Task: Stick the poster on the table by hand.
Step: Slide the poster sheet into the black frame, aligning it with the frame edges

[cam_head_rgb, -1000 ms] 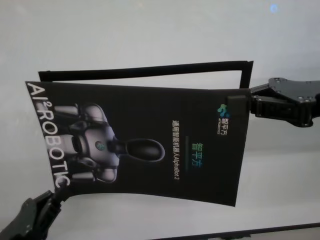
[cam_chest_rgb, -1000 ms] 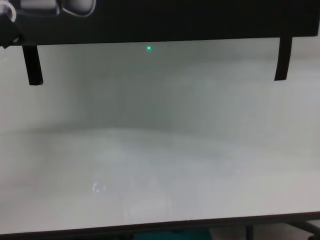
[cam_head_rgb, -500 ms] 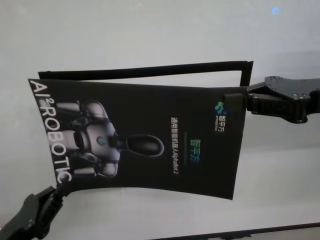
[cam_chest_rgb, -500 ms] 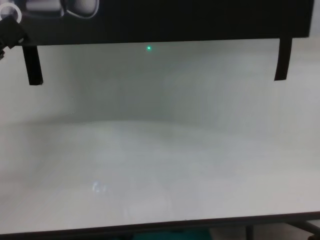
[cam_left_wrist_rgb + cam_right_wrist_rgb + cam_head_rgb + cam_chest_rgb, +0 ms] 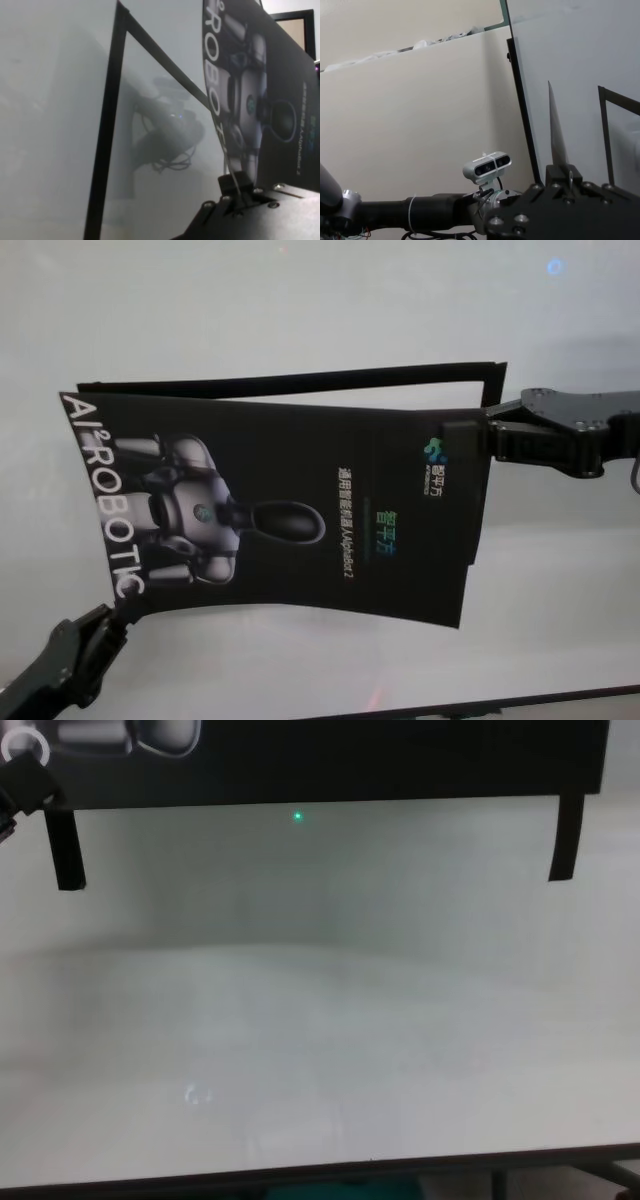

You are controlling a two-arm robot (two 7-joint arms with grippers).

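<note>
Holding the poster (image 5: 300,510) above the worktop (image 5: 300,300), our right end effector (image 5: 478,436) pinches its edge at three o'clock, our left end effector (image 5: 108,612) its corner at seven o'clock.

poster (image 5: 300,520) | white lettering "AI²ROBOTIC" | smaller line "AlphaBot 2"
</note>
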